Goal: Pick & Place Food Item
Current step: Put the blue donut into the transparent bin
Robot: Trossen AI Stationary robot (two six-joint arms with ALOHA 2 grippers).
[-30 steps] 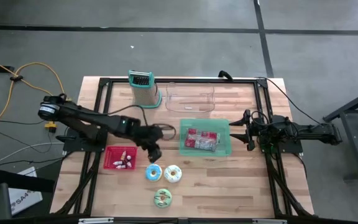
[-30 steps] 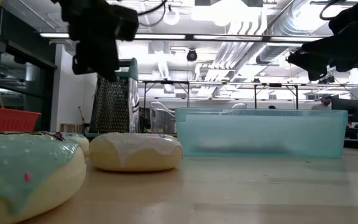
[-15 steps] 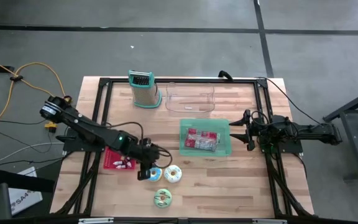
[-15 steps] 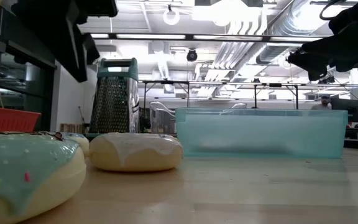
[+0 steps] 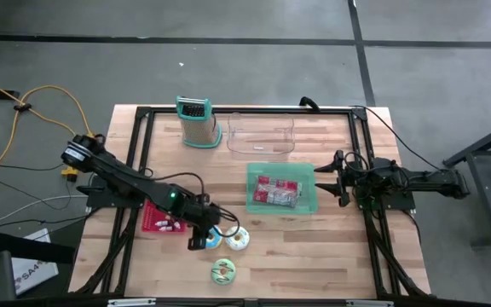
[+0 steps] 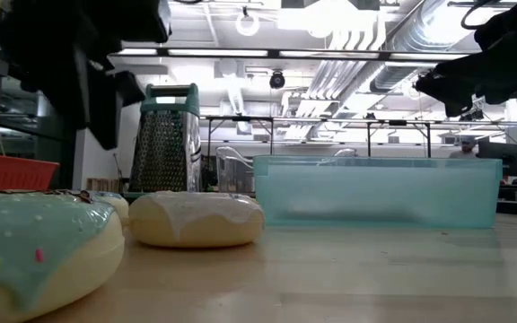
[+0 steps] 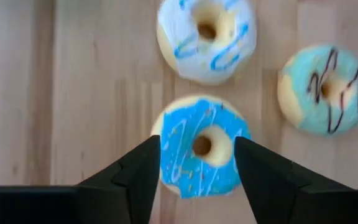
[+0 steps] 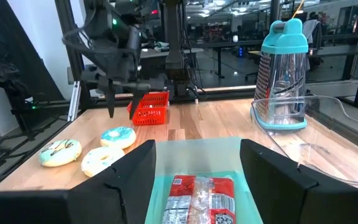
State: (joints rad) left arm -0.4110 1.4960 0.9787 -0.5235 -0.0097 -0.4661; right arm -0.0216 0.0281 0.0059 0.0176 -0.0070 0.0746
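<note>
Three doughnuts lie flat on the wooden table near its front edge. They are a blue-iced one (image 7: 201,149), a white one with blue stripes (image 7: 207,34) and a pale teal one (image 7: 325,87). My left gripper (image 7: 196,142) hangs open above the blue doughnut (image 5: 213,236), pointing steeply down, one finger on each side of it. The right wrist view shows it (image 8: 114,93) well clear of the table. My right gripper (image 5: 331,179) rests open at the table's right, level, facing the teal bin (image 5: 307,205).
The teal bin (image 8: 194,155) holds red food packets (image 5: 275,191). A red basket (image 5: 162,217) sits just left of the doughnuts. A grater (image 5: 196,122) and a clear container (image 5: 261,135) stand at the far edge. A black frame rail (image 5: 135,153) borders the table.
My left gripper has swung from beside the teal bin toward the table's near edge and come down a little, rolling as it went. It now hangs over the blue doughnut. The doughnuts have not moved.
</note>
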